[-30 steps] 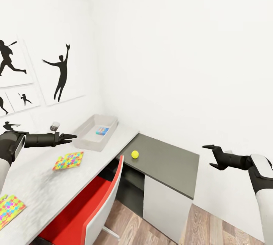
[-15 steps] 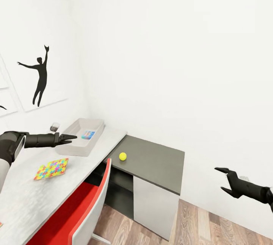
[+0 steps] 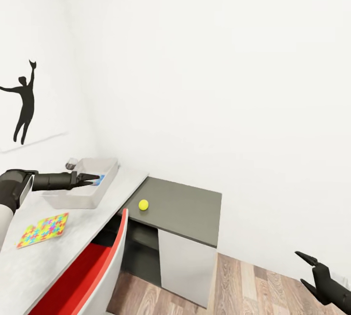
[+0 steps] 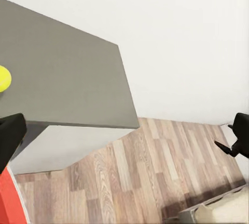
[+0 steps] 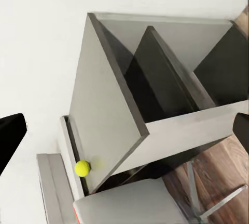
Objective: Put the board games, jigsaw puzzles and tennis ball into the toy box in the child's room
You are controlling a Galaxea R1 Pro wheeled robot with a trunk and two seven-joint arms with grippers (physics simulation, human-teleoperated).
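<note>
A puzzle point(image 3: 43, 223) lies flat on the pale desk point(image 3: 73, 237). The left end effector point(image 3: 92, 179), open and empty, hangs over the toy box point(image 3: 83, 193), which holds a blue game. The ball point(image 3: 143, 204) rests on the lower grey desk point(image 3: 185, 208). The right end effector point(image 3: 307, 270) hangs low over the floor point(image 3: 253, 286), spread and empty, likely parked clear.

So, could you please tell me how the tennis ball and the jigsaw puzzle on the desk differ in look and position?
The tennis ball is round and plain yellow; the jigsaw puzzle is a flat sheet of many colours. The tennis ball sits on the dark grey desk section, right of the toy box, while the jigsaw puzzle lies on the light grey desk section, nearer the camera. Both rest free, with neither gripper touching them.
</note>
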